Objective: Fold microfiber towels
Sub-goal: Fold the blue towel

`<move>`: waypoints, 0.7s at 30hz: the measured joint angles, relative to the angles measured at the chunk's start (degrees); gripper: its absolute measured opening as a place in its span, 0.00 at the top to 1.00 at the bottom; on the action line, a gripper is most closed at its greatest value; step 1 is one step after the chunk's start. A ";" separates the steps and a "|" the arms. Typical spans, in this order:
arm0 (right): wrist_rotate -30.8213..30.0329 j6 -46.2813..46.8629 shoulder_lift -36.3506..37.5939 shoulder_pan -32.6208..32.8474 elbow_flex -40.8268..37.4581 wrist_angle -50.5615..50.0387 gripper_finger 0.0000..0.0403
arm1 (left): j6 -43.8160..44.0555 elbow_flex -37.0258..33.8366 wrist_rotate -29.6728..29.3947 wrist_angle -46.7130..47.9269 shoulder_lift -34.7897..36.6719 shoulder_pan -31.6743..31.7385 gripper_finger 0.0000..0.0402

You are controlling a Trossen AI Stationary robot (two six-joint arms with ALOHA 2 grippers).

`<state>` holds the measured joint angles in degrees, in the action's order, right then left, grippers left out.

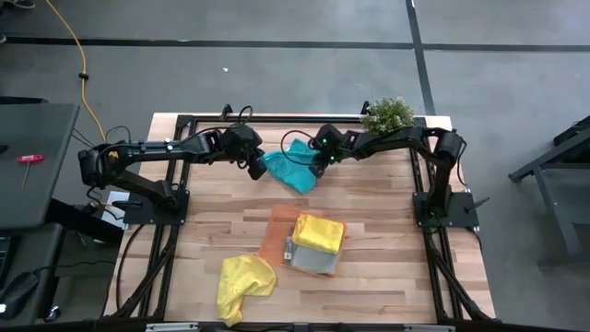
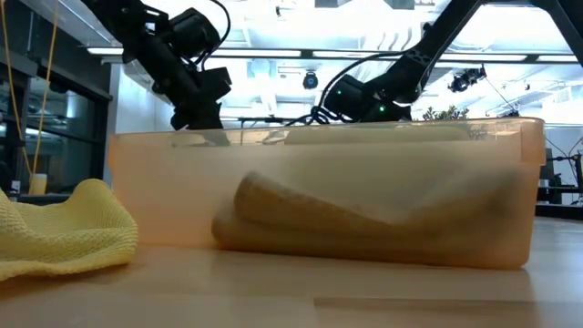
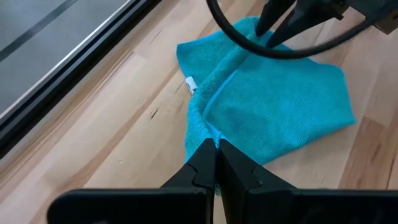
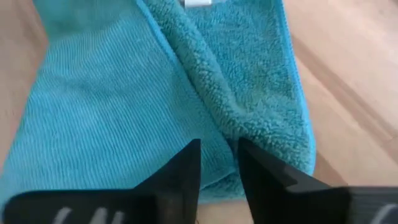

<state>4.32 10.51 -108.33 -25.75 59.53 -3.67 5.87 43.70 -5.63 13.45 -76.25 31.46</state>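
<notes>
A pale wooden table [image 1: 369,277] of long planks sits inside a black metal frame, seen from above.

On the left, the left arm reaches in toward the far middle of the table. Its left gripper [image 1: 257,169] is clenched, the two dark fingers pressed together and pinching the left edge of the teal towel [image 1: 290,169]. In the left wrist view the fingertips [image 3: 216,163] meet right at a raised seam of the cloth.

The teal towel lies rumpled and partly folded near the table's far edge, between the two grippers. Its surface is soft microfiber: fine ribbing on the flat panels and fuzzy loops along a rolled fold, with a small white label [image 3: 191,84] at one edge.

At the near left lies a crumpled yellow towel [image 1: 243,284], loosely heaped, with a waffled weave.

In the middle is a translucent orange bin [image 1: 277,231], rectangular with rounded corners. A folded grey towel [image 1: 309,258] rests in it, with a second yellow towel [image 1: 319,233] folded into a thick square on top.

On the right, the right arm reaches in from the far right. Its right gripper [image 1: 316,163] is at the towel's right side, fingers a narrow gap apart, straddling the fuzzy fold; whether they grip it I cannot tell.

A small bushy green plant [image 1: 387,113] stands at the far right corner.
</notes>
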 joint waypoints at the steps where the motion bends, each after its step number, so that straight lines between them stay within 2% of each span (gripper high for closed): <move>1: 0.01 -0.03 0.00 0.04 0.00 -0.17 0.77 | 0.02 0.00 -0.01 0.00 0.00 0.00 1.00; 7: 0.39 -0.05 0.00 0.92 0.00 -0.78 0.98 | 0.20 0.00 -0.02 -0.13 0.00 0.00 1.00; 11: 0.42 0.82 0.00 1.52 0.00 -0.33 0.95 | 1.74 0.00 -0.05 -0.20 0.01 0.00 1.00; 16: -0.42 3.94 0.08 1.69 0.00 -0.45 0.99 | 2.08 0.00 -0.07 -0.46 0.02 0.00 1.00; 21: -1.78 4.75 5.28 1.69 -0.01 -1.68 1.00 | 1.88 2.07 0.50 1.78 1.66 1.27 1.00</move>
<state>2.53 15.26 -103.06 -24.05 59.52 -5.35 7.75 45.77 -5.13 15.23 -74.59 32.73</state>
